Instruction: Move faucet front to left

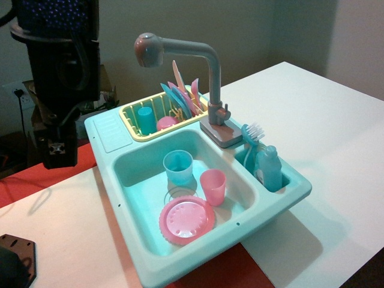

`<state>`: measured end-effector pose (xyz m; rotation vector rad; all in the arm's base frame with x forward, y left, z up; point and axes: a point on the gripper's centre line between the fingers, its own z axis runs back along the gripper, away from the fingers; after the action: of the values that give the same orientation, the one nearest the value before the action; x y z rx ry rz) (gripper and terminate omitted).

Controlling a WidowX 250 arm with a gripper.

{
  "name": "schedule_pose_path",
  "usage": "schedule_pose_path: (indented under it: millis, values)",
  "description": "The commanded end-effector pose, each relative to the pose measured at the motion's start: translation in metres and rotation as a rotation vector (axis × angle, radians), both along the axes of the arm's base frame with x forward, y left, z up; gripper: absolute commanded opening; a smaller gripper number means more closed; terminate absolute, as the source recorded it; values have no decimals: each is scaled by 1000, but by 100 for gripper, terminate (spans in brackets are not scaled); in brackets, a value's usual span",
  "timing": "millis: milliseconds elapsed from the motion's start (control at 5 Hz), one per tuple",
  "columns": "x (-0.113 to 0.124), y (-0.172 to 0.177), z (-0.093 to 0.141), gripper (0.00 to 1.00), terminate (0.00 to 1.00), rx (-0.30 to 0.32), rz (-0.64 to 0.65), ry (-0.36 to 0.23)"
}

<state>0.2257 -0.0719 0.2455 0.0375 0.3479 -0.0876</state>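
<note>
The faucet (213, 78) is a tall grey toy tap on a square grey base at the back rim of the teal toy sink (282, 201). Its upright post bends into a long horizontal spout that points left, with the rounded pinkish-grey head (147, 50) above the yellow dish rack (133, 125). My gripper (58, 150) hangs on the black arm at the far left, well apart from the faucet and left of the sink. Its fingers do not show clearly, so I cannot tell whether it is open or shut.
The basin holds a blue cup (178, 167), a pink cup (213, 186) and a pink plate (186, 220). The rack holds plates and cups. A blue dish brush (251, 141) and blue bottle (270, 168) stand in the right compartment. A red mat (24, 180) lies under the sink.
</note>
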Motion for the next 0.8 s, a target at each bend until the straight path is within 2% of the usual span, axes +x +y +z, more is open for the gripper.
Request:
schedule_pose_path:
  millis: [0, 200, 600]
  values:
    - [0, 0, 0, 100, 0, 0, 0, 0]
    - [29, -4, -5, 100, 0, -31, 30, 5]
    - [61, -4, 3, 100, 0, -48, 32, -11]
